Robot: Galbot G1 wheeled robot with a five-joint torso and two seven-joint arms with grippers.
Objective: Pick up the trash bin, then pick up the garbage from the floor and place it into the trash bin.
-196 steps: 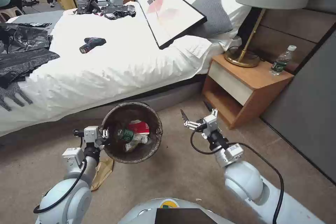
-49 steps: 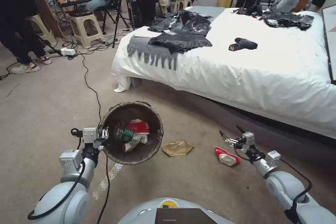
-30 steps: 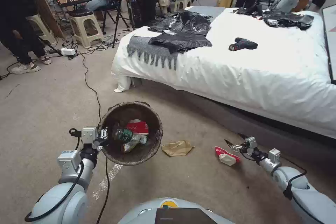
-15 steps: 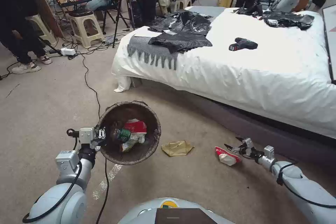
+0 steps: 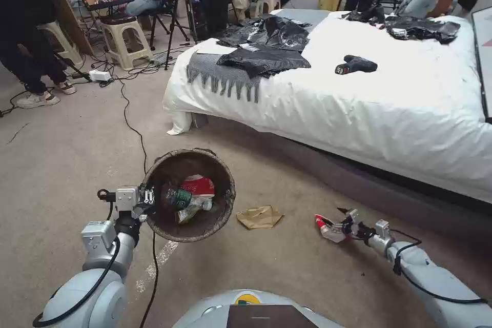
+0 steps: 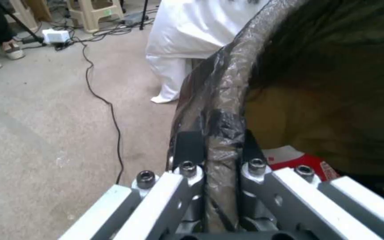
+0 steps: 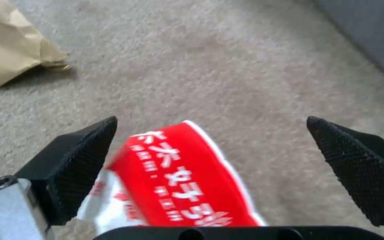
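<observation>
We count one large bed (image 5: 389, 113) with a white cover, and we place everything else from it. On its cover lie several crumpled black plastic sheets (image 5: 266, 46), one grey fringed cloth (image 5: 218, 74) hanging over the corner nearest us, and one dark cordless drill (image 5: 355, 64). The floor is beige carpet (image 5: 66, 148) throughout, crossed by one black cable (image 5: 134, 130) that runs from beyond the bed's foot toward us; past that foot stand three pale plastic stools (image 5: 122, 38) among tripods and people. In front of the bed's long side, out from its foot corner, we see one small round bin lined with a dark brown bag (image 5: 188, 195), held off the carpet by the left gripper (image 5: 147, 199), whose two fingers are clamped on the bag-covered rim, one inside and one outside, as the left wrist view shows (image 6: 216, 156). Inside the bin we count one green-labelled plastic bottle (image 5: 179, 198) and one red-and-white wrapper (image 5: 201, 184), with some pale crumpled pieces under them. On the carpet between the bin and the bed's side lie two pieces of litter: one crumpled brown paper bag (image 5: 260, 217) just beside the bin, and farther along the bed one red-and-white snack wrapper (image 5: 329, 229). The right gripper (image 5: 342, 220) is low at that wrapper, its two black textured fingers (image 7: 83, 160) spread wide apart with the wrapper (image 7: 178, 176) lying between them, neither pad visibly touching it.
</observation>
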